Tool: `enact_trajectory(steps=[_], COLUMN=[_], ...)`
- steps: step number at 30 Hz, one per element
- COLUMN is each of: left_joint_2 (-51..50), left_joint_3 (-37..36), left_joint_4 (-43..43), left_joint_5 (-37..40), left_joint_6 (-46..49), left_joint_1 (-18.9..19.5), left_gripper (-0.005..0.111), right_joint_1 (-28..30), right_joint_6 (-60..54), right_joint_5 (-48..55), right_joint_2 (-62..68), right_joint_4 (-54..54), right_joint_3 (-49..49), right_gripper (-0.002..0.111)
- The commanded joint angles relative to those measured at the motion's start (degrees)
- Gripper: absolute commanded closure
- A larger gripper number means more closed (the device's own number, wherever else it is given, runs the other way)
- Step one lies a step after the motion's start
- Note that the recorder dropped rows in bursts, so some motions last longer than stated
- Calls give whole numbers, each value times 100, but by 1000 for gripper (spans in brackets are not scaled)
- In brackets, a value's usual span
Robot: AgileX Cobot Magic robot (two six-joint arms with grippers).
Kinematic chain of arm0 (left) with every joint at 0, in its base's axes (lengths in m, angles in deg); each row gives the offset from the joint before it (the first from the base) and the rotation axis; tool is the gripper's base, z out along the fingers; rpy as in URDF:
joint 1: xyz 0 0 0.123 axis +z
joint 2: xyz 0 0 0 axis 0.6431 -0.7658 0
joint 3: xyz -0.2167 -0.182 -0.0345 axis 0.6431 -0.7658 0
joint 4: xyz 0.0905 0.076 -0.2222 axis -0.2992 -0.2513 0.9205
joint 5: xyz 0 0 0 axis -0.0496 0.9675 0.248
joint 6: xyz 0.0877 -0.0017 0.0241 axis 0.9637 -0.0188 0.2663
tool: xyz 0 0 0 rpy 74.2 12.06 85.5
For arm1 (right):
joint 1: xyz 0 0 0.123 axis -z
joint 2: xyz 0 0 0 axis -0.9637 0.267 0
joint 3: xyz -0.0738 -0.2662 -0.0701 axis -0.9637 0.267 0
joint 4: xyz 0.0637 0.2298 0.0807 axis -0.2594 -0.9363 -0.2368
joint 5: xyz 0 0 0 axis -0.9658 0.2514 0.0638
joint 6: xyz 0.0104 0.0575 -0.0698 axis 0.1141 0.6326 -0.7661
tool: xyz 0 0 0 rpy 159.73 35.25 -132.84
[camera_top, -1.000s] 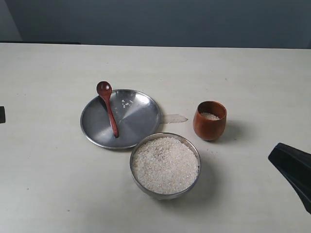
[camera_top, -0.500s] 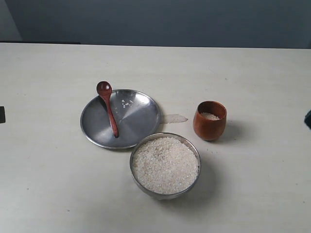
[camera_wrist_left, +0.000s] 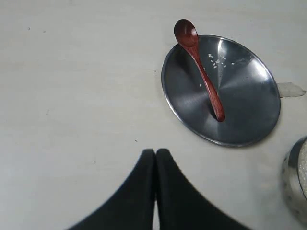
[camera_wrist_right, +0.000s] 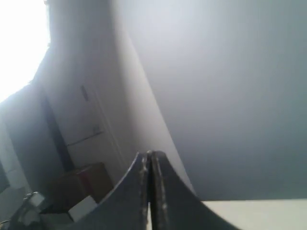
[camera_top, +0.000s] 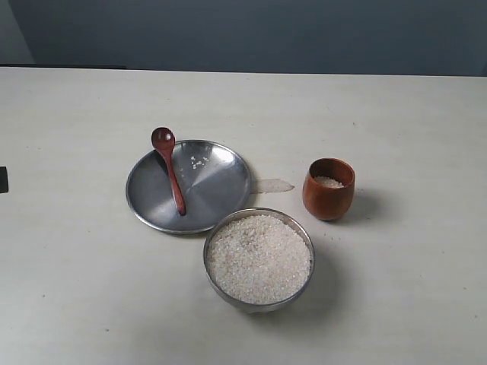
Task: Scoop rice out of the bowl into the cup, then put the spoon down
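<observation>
Dark wooden spoon (camera_top: 170, 171) lies on the steel plate (camera_top: 221, 194), its head at the rim. Rice (camera_top: 259, 258) heaps the bowl (camera_top: 215, 287) just beside the plate. The cup (camera_top: 328, 201), holding some grains, stands apart on the counter (camera_top: 396, 122). I read the left gripper (camera_wrist_left: 156, 152) and right gripper (camera_wrist_right: 149, 155) as both closed and empty.

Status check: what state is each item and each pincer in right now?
Plate: flat, a few loose grains on it
Spoon: lying on the plate, head over its rim
Bowl: upright, heaped with rice
Cup: upright, a little rice inside
Left pincer: shut, empty
Right pincer: shut, empty
</observation>
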Motion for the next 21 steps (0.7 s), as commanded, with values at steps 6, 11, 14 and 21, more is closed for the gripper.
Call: enact_trajectory(steps=[6, 11, 14, 21], left_joint_2=[-8, -8, -8, -8], left_joint_3=[25, 25, 25, 25], left_joint_4=[-60, -60, -60, -60], left_joint_5=[-53, -53, -53, -53], left_joint_6=[0, 0, 0, 0], left_joint_1=[7, 7, 7, 7], left_gripper=[106, 106, 106, 106], right_joint_1=[24, 24, 24, 471], right_joint_6=[-4664, -4675, -4675, -4675], right_joint_5=[2140, 3232, 4069, 3926], right_joint_2=[-19, -19, -19, -397], right_joint_4=[-2902, -2156, -1773, -1584], right_joint_3=[51, 61, 61, 259], right_gripper=[108, 108, 108, 108])
